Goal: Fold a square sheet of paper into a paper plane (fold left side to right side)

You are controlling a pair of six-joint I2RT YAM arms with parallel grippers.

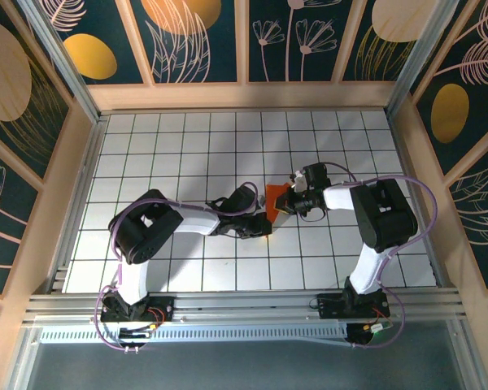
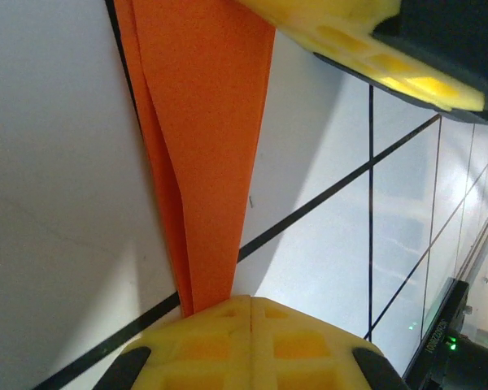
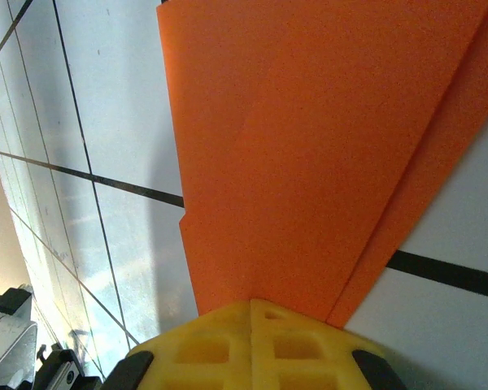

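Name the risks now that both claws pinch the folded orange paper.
Tear: the left claw and right claw each pinch an end of the folded orange paper; pulling apart may rip it.
Crooked crease: the layers near the left claw look offset, so pressing could lock in misalignment.

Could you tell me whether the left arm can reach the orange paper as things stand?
Yes, it seems so: the left gripper is shut on the orange paper at its narrow end, with nothing in between.
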